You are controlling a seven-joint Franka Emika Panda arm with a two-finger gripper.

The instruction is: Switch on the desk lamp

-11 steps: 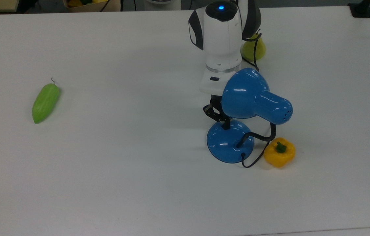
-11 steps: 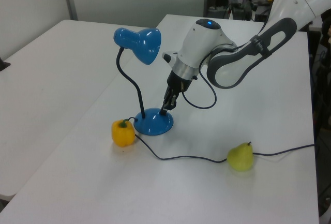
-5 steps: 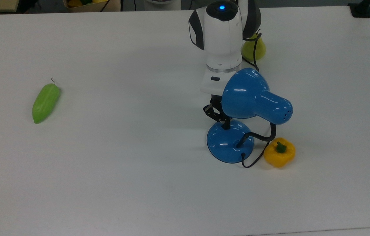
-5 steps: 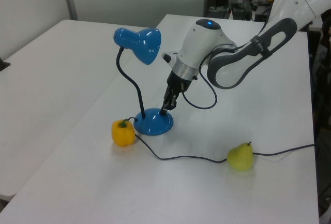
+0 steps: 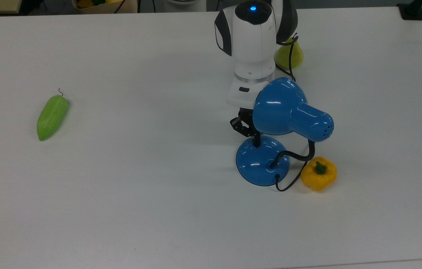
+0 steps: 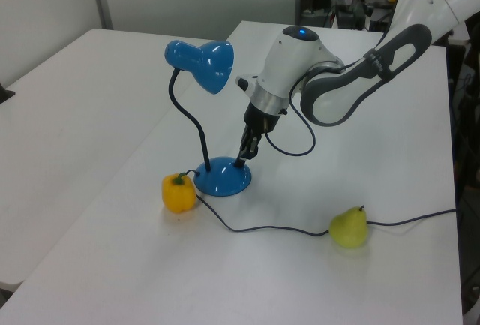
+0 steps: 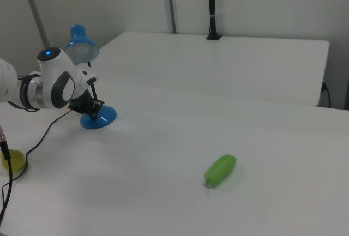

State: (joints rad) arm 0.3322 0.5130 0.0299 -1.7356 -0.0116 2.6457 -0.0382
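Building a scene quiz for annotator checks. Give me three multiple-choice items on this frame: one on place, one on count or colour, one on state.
1. In the top view, what lies right of the desk lamp base?
A. a yellow bell pepper
B. a green cucumber
C. a red apple

2. How many fruit or vegetable items are on the table?
A. one
B. three
C. five

3. Where is the gripper?
A. high above the shade
B. tip down at the lamp base
C. resting on the pear

Answers:
1 A, the yellow bell pepper sits beside the base.
2 B, the pepper, pear and green vegetable.
3 B, the left view shows its tip at the blue base.
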